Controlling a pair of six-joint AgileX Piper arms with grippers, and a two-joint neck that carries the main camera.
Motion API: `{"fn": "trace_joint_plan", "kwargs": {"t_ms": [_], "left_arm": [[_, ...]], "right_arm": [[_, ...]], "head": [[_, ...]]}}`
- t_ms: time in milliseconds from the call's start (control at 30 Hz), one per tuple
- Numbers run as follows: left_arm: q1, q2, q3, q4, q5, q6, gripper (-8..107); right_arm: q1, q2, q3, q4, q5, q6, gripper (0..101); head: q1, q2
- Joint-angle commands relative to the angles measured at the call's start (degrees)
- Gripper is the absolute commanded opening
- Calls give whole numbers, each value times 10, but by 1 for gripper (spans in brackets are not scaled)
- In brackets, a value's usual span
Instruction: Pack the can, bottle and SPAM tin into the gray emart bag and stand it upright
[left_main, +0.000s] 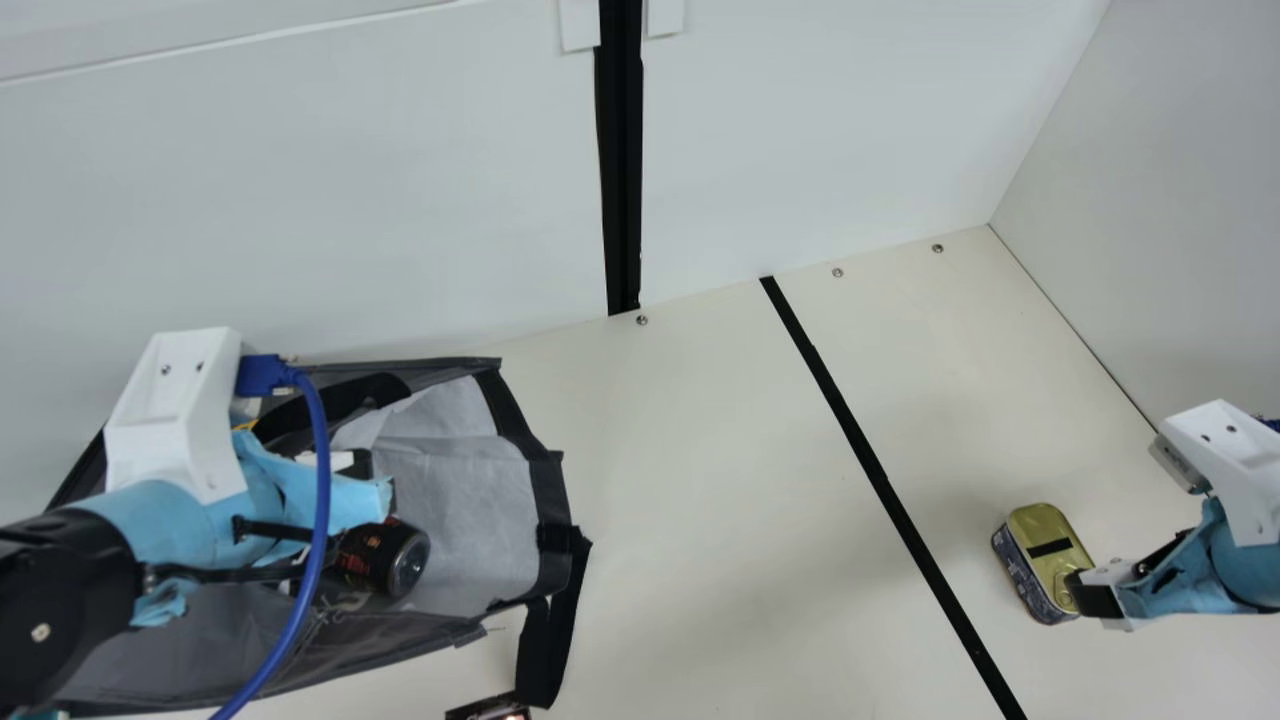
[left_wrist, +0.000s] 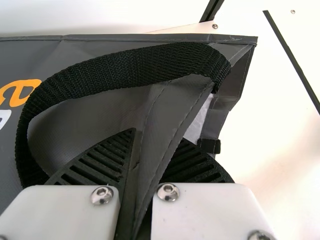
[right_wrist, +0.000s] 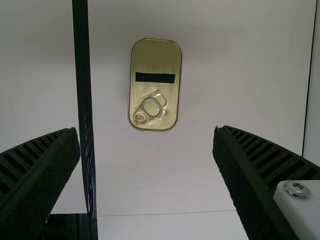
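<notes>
Black-ribbed left gripper (left_main: 358, 464) pinches the slack gray fabric bag (left_main: 380, 640); right gripper (left_main: 1095, 597) gapes near the gold-lidded, round-cornered metal tin (left_main: 1040, 532).

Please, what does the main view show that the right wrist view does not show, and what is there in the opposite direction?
Main view: the gray emart bag with its pale lining, the dark can lying on its side at the mouth, the left arm over the bag, and the printed side of the SPAM tin.

Right wrist view: the gap of the right gripper, with both fingers spread wide.

Both: the tin's gold lid with pull ring and black strip, and the black line along the table.
</notes>
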Motion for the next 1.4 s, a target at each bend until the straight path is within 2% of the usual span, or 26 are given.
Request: {"fn": "trace_joint_plan", "kwargs": {"t_ms": [0, 1367], "left_arm": [[0, 0, 0, 0, 0, 0, -8], [0, 0, 0, 0, 0, 0, -8]], "right_arm": [[1, 5, -1, -1, 1, -1, 95], [66, 117, -27, -21, -2, 41, 95]], "head": [[-13, -1], [-13, -1]]}}
